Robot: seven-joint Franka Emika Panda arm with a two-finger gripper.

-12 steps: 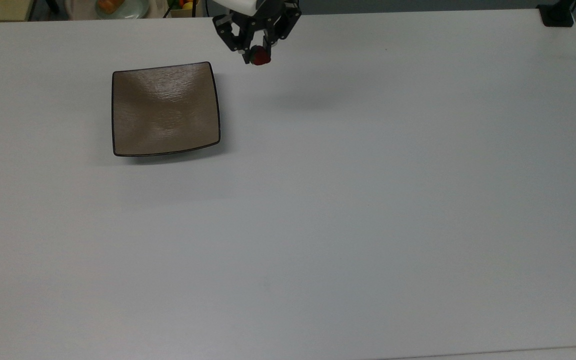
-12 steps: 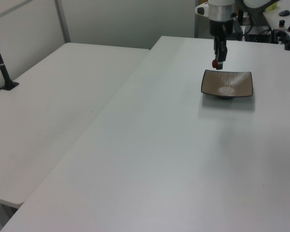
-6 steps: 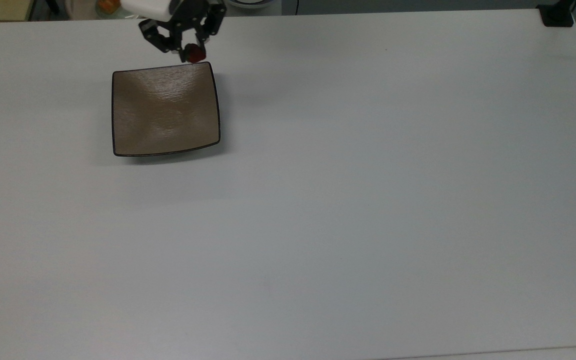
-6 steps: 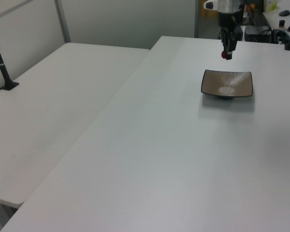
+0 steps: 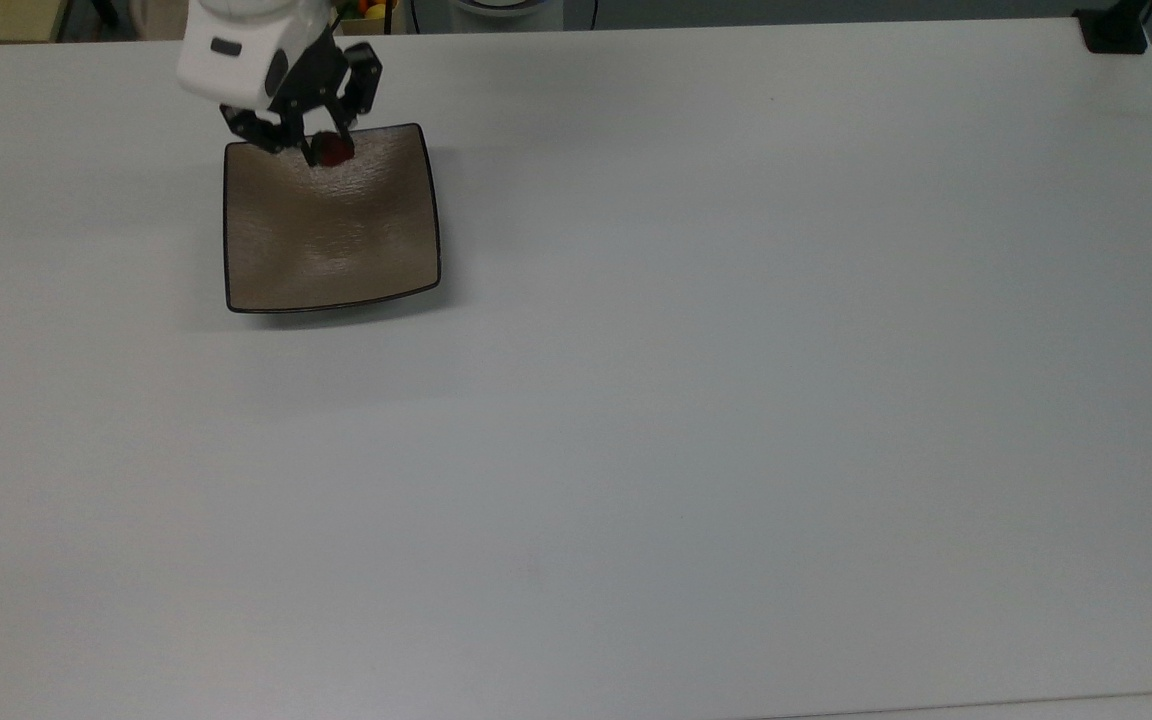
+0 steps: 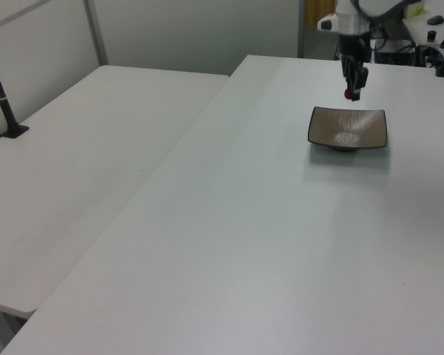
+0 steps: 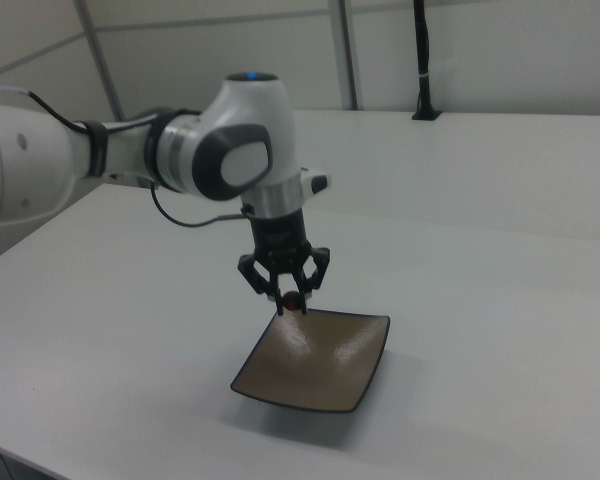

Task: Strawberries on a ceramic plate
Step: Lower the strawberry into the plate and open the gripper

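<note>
A small red strawberry (image 5: pixel 336 150) hangs in the air, pinched between the fingertips of my gripper (image 5: pixel 328 152), which is shut on it. It hovers over the far edge of the square tan-brown ceramic plate (image 5: pixel 336 240) in the top view. From the left view the strawberry (image 6: pixel 349 94) and gripper (image 6: pixel 351 92) sit just above the plate's (image 6: pixel 348 127) far edge, at its middle. The right view puts the strawberry (image 7: pixel 292 299) in the gripper (image 7: pixel 289 301) above the plate's (image 7: pixel 320 360) back corner. The dish holds nothing.
The plate rests on a wide white table (image 5: pixel 696 400). A second white table (image 6: pixel 81 163) adjoins it on the left view's left. A black post base (image 5: pixel 1114 32) stands at the top view's far right corner. Clutter lies beyond the far edge.
The gripper has carried the strawberry toward the top view's left, from beside the plate's far right corner to above its far edge, and dropped a little lower. The plate has not moved.
</note>
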